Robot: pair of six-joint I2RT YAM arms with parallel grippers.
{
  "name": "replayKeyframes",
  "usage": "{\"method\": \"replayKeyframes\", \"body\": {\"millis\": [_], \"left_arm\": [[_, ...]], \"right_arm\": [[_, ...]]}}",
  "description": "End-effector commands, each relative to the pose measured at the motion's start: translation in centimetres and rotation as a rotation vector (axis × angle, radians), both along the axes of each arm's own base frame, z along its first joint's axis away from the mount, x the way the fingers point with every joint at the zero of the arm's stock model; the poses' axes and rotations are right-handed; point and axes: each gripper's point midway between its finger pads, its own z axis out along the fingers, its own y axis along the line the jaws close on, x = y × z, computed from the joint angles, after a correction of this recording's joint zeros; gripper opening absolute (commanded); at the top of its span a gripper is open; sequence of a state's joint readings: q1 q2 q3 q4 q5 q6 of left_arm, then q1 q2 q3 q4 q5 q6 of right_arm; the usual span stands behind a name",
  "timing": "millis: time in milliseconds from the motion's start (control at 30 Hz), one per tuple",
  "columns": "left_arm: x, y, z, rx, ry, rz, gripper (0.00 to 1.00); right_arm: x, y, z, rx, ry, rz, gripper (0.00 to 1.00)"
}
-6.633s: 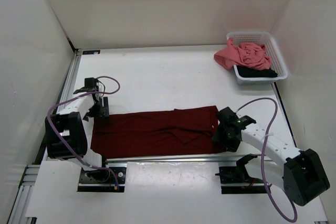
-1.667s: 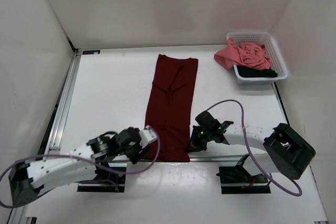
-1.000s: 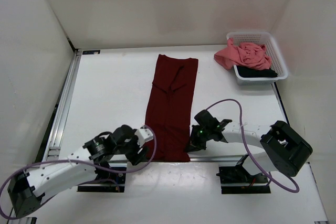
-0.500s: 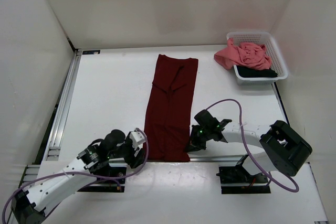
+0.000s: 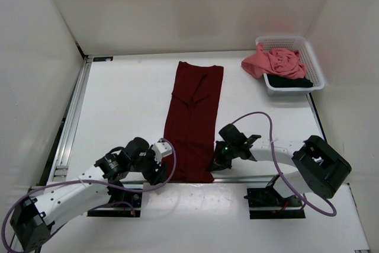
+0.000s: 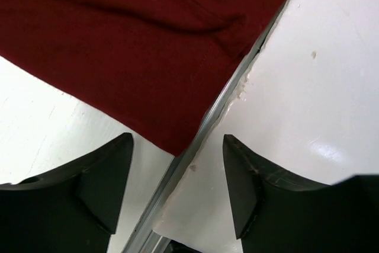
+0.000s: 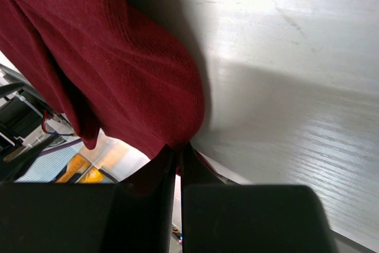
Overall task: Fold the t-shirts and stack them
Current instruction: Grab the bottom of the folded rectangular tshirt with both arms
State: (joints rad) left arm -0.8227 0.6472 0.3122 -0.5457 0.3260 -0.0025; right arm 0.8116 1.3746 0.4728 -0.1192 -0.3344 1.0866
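The dark maroon t-shirt (image 5: 192, 119) lies flat as a long narrow strip running from the back of the table to its near edge. My right gripper (image 5: 215, 164) is shut on its near right corner; in the right wrist view the maroon cloth (image 7: 118, 63) bunches into the closed jaws (image 7: 177, 149). My left gripper (image 5: 161, 167) stands open beside the near left corner. In the left wrist view that corner of the shirt (image 6: 130, 39) reaches down between the spread fingertips (image 6: 177, 146), untouched. The salmon pink t-shirt (image 5: 272, 60) and black t-shirt (image 5: 293, 82) sit in the basket.
The white mesh basket (image 5: 315, 69) stands at the back right against the wall. A metal strip (image 6: 195, 140) marks the table's near edge just under the shirt's hem. A rail (image 5: 71, 122) runs along the left side. White walls enclose the table.
My left gripper has shifted slightly right, closer to the shirt's near left corner, with its jaws a little narrower. The right gripper has moved left, and the shirt has gone from lying across the table to running front to back.
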Motion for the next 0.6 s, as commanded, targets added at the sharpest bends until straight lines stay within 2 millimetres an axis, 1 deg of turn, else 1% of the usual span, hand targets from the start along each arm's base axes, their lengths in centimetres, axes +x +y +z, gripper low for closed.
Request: {"method": "replayKeyframes", "body": {"millis": [0,133,167,233,267,300,433,467,500,567], "left_arm": [[0.9,-0.6,1.1,0.001,-0.021,0.007,0.71],[0.9,0.0,-0.1,0.05,0.001,0.022,0.7],[0.7,0.2,-0.6,0.06,0.01,0.022,0.7],[0.3,0.3,-1.0,0.063,0.023,0.014,0.7],[0.1,0.6,-1.6,0.079,0.038,0.014,0.7],[0.1,0.6,-1.6,0.079,0.038,0.014,0.7],[0.6,1.4,-2.8,0.151,0.043,0.048,0.7],[1.0,1.3,-2.5,0.151,0.03,0.056,0.69],[1.0,1.3,-2.5,0.151,0.03,0.056,0.69],[1.1,1.2,-2.5,0.154,0.033,0.056,0.66]], "right_arm": [[-0.1,-0.9,-1.3,-0.044,0.0,-0.008,0.05],[0.1,-0.7,-1.0,-0.037,-0.006,-0.008,0.05],[0.0,-0.8,-1.1,-0.044,-0.005,-0.001,0.05],[0.0,-0.8,-1.1,-0.044,-0.005,-0.001,0.05],[0.0,-0.8,-1.1,-0.044,-0.005,-0.001,0.05],[0.0,-0.8,-1.1,-0.044,-0.005,-0.001,0.05],[0.0,-0.8,-1.1,-0.044,-0.005,-0.001,0.05],[0.0,-0.8,-1.1,-0.044,-0.005,-0.001,0.05],[0.1,-0.9,-1.2,-0.05,-0.011,-0.005,0.05],[0.1,-0.9,-1.2,-0.05,-0.011,-0.005,0.05]]}}
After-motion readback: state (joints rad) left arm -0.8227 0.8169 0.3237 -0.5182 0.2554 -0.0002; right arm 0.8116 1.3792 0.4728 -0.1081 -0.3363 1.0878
